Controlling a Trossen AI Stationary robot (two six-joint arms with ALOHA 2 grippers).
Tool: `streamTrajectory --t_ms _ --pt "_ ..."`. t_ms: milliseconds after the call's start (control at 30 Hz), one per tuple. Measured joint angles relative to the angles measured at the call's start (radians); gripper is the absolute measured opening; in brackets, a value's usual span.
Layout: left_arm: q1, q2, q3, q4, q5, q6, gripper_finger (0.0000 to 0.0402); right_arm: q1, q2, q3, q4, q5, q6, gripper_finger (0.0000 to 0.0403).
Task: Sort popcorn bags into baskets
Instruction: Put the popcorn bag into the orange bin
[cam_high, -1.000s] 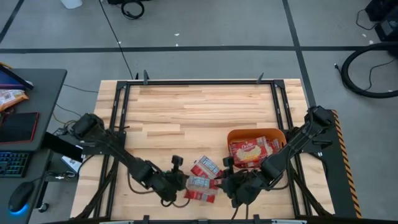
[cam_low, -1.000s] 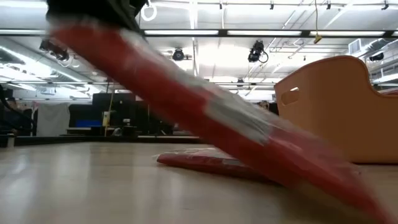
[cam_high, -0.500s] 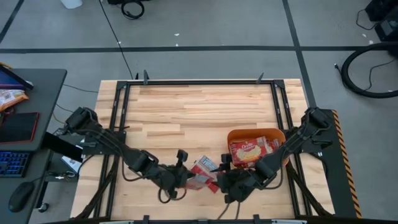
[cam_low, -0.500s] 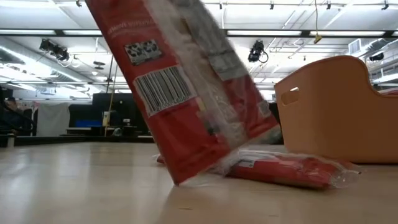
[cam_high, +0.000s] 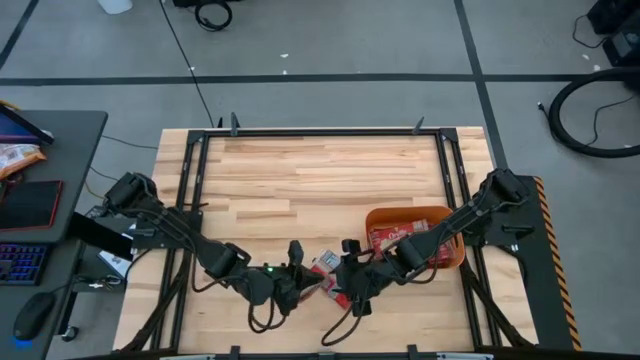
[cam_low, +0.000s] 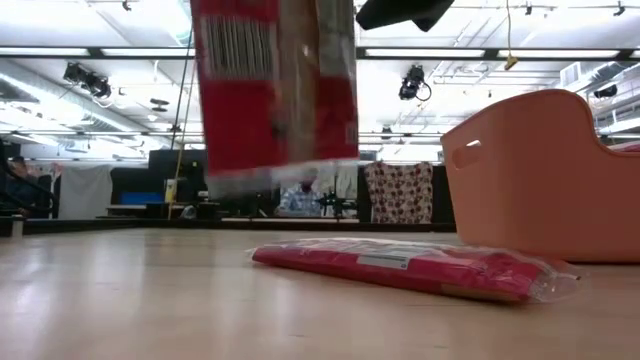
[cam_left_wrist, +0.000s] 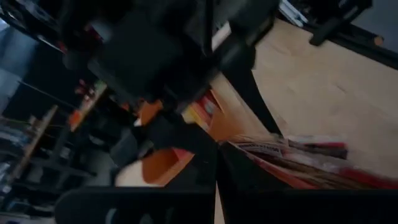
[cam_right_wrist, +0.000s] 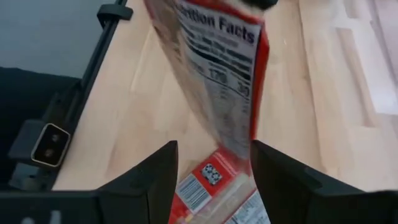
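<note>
A red popcorn bag (cam_low: 275, 90) hangs lifted above the table; in the right wrist view its nutrition-label side (cam_right_wrist: 217, 74) faces the camera. My left gripper (cam_high: 302, 282) is shut on it. My right gripper (cam_right_wrist: 212, 147) is open just in front of the tub's left side, with its two fingers on either side of the bag's lower end; whether they touch it, I cannot tell. A second red bag (cam_low: 400, 268) lies flat on the wood under the hanging one. The orange tub (cam_high: 415, 210) stands on the table's right and holds several bags (cam_high: 395, 238). My left gripper holds the popcorn bag by its upper end (cam_right_wrist: 245, 15); the fingers themselves lie at the frame's edge, so the kind of hold does not show. The bag hangs below the gripper, roughly upright and lifted clear of the table and of the bag lying under it.
The tub's wall (cam_low: 540, 180) with its handle slot rises just right of the bags. Both arms crowd the near middle of the table. Bare wood (cam_high: 320, 170) stretches toward the far edge. A metal frame (cam_high: 200, 170) runs along the table's sides.
My left gripper has risen and moved slightly toward the far edge, taking the bag with it: a second ago the bag slanted with its lower end on the table, now it hangs clear. My right gripper has moved toward the table's left, up to the hanging bag.
</note>
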Motion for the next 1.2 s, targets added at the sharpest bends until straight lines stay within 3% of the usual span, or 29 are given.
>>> streamTrajectory --t_ms 267,500,667,867,1000,1200 --pt "-0.018 0.000 0.000 0.067 0.000 0.088 0.0006 -0.004 -0.037 0.000 -0.027 0.035 -0.049 0.0202" --pt "-0.018 0.000 0.000 0.131 -0.078 0.108 0.0006 -0.004 -0.036 0.000 0.020 -0.063 -0.111 0.0191" --pt "-0.018 0.000 0.000 0.203 -0.082 0.173 0.0006 -0.005 -0.035 0.000 0.024 -0.047 -0.163 0.0137" --pt "-0.018 0.000 0.000 0.212 -0.083 0.123 0.0008 -0.004 -0.035 0.000 0.025 -0.056 -0.172 0.0030" --pt "-0.034 0.000 0.000 0.211 -0.102 0.055 0.0036 0.019 -0.051 0.000 -0.037 -0.045 -0.148 0.0025" --pt "-0.116 -0.041 0.001 0.259 -0.279 0.118 0.0110 0.074 -0.147 0.000 -0.165 0.109 -0.046 0.0037"
